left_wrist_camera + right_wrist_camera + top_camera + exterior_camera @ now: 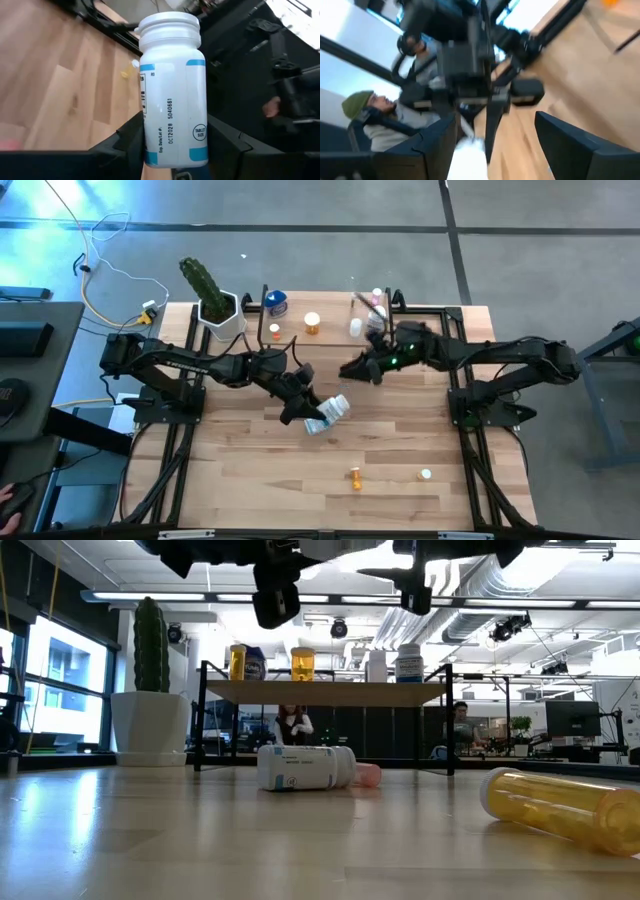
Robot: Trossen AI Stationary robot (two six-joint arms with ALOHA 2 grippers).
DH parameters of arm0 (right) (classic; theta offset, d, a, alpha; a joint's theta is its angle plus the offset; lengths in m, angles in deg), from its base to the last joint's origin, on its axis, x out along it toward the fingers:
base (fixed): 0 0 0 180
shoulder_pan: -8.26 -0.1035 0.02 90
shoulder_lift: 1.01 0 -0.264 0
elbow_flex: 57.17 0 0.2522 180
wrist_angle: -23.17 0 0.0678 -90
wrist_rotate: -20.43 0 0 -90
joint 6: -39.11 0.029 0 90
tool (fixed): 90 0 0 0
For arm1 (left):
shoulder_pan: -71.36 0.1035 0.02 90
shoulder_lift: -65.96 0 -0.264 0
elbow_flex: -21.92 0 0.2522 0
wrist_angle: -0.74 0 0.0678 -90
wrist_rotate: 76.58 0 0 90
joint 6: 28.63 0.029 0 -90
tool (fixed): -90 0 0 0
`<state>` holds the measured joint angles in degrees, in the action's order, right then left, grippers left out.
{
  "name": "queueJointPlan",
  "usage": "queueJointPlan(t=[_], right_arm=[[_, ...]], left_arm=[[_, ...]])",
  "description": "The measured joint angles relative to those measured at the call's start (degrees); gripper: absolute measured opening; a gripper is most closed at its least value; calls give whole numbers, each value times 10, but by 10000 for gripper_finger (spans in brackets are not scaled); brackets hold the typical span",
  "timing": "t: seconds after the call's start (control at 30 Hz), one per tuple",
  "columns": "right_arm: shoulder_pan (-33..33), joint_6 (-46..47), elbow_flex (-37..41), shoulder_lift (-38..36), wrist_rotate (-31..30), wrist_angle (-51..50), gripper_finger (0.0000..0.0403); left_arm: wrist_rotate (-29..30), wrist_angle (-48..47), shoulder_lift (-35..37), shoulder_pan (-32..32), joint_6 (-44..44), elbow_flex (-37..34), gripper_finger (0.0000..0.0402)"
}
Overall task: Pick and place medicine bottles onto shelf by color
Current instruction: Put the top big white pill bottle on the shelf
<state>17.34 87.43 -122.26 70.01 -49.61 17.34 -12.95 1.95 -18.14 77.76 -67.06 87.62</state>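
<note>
I see a white bottle with blue-banded label [330, 413] lying on its side mid-bench, pink vial [367, 775] just behind it. Orange bottle [356, 477] and small white one [426, 475] lie toward 6 o'clock. Shelf [330, 315] at 12 carries blue, orange and white bottles upright.

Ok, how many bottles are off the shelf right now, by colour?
White: 2, a held white bottle in the left tool and a lying white bottle on the table
Orange bottle: 1
Pink bottle: 1
Pale bottle, colour unclear: 1
Total: 5
</note>
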Motion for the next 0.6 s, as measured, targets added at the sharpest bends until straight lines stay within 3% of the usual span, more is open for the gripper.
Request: queueJointPlan(t=[0.23,0.6], right_arm=[[57,-49,0,-50,0,10,256],[134,-160,0,-81,2,123,257]], left_arm=[[85,0,0,0,30,0,150],[234,67,0,20,111,0,151]])
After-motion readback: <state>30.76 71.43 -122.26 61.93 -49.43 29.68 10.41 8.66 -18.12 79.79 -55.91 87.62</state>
